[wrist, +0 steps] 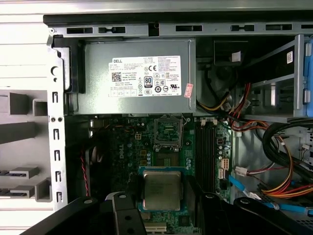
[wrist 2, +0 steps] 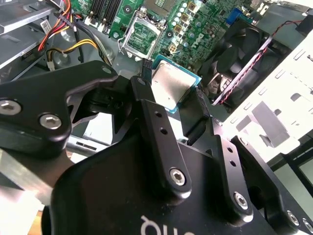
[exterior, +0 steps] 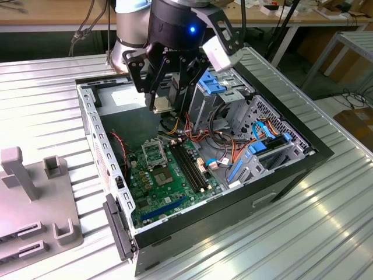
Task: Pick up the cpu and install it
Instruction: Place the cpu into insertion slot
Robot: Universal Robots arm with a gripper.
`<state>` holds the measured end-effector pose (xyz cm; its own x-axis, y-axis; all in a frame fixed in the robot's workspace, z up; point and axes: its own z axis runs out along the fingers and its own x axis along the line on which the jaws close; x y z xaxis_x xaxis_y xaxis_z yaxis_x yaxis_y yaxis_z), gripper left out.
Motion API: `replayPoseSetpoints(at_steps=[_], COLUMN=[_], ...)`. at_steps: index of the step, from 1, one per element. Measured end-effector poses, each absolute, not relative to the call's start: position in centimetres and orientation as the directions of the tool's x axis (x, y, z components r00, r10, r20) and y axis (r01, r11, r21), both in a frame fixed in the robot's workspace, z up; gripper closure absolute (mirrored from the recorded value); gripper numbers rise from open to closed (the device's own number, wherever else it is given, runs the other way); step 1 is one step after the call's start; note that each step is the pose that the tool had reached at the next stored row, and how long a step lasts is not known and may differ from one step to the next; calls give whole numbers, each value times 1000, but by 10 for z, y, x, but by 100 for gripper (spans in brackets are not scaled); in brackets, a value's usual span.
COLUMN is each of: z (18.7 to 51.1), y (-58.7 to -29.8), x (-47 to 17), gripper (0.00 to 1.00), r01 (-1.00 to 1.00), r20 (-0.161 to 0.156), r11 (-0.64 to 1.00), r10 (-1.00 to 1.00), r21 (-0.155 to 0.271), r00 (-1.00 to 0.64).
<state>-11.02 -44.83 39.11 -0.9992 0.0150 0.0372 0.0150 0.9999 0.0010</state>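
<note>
Sitting on a ribbed metal table (exterior: 303, 233), an open computer case (exterior: 274, 181) is seen, with a grey fixture (exterior: 35, 198) laid beside it at the exterior view's left. Inside, the green motherboard (exterior: 169, 186) is exposed, and its metal-framed socket (exterior: 152, 153) is in plain sight. Above the board the cpu (exterior: 162, 105) is clamped at 2 edges by the gripper (exterior: 164, 107), clear of the socket. Orange and blue cables (exterior: 233, 146) are bundled just beside. A power supply (wrist: 137, 73) is set beyond, and a wooden bench (exterior: 291, 14) is ranged behind.
</note>
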Motion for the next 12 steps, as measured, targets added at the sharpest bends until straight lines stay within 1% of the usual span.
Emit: replayPoseSetpoints(at_steps=[12], z=[386], y=[-448], x=[-110], gripper=[53], r01=[15], r20=[37], r11=[1000], r10=[15], r21=[-1], r00=[-999])
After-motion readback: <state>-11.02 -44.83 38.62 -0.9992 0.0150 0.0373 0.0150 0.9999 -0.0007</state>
